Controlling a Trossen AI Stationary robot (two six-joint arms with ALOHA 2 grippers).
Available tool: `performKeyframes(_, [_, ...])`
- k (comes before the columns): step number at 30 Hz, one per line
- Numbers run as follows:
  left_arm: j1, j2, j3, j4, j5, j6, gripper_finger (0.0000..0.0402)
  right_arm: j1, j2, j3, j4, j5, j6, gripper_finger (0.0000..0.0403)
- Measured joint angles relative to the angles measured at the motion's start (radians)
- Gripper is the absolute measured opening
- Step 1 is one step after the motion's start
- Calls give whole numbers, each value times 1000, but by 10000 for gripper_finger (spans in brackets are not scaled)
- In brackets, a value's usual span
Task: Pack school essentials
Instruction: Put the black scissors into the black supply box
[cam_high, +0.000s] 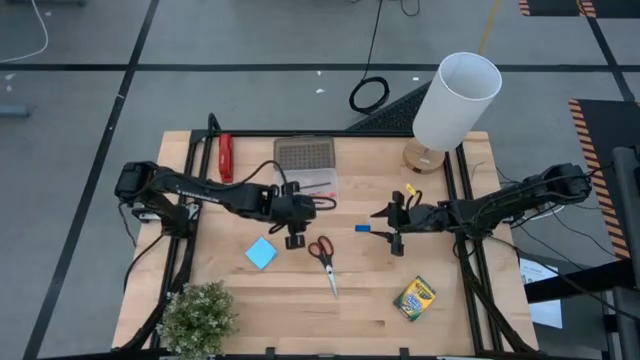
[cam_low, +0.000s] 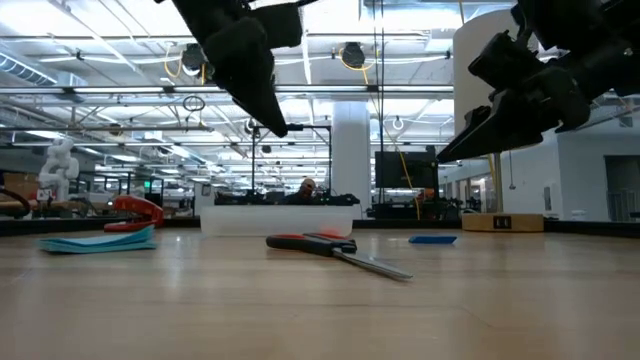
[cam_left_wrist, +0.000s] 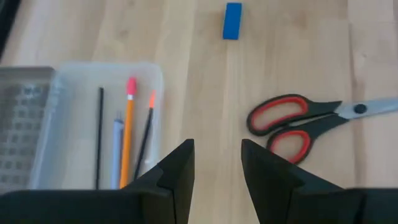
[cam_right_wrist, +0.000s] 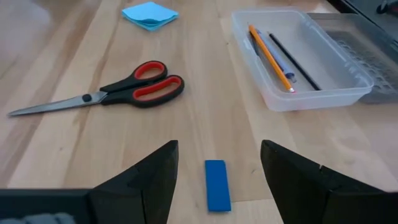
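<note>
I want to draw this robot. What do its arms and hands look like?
Both arms are black and slim, built from jointed segments with thin black cables running along them. The left hand and the right hand each end in two flat, wedge-shaped black fingers.

grey floor (cam_high: 80, 110), white column (cam_low: 351, 160), ceiling lights (cam_low: 110, 45)

In the left wrist view the scissors (cam_left_wrist: 311, 121) run off the frame edge beyond the left gripper (cam_left_wrist: 217, 180), blade tips unseen. The clear box (cam_left_wrist: 93, 124) beside that gripper is cut off too, hiding the pencils' (cam_left_wrist: 126, 134) lower ends
</note>
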Motion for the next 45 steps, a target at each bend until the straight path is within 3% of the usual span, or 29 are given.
performKeyframes(6, [-111, 10, 0, 19, 2, 40, 136, -14, 0, 0, 10, 0, -27, 222])
performKeyframes(13, [-218, 90, 0, 166, -21, 233, 136, -30, 0, 0, 56, -62, -56, 222])
performKeyframes(28, [-195, 233, -1, 153, 56, 115, 136, -30, 0, 0, 34, -78, -52, 222])
performKeyframes(39, [-184, 335, -1, 150, -51, 141, 136, -29, 0, 0, 40, -79, -47, 222])
performKeyframes(45, [-135, 333, 0, 150, 69, 131, 135, -29, 0, 0, 25, -79, -47, 222])
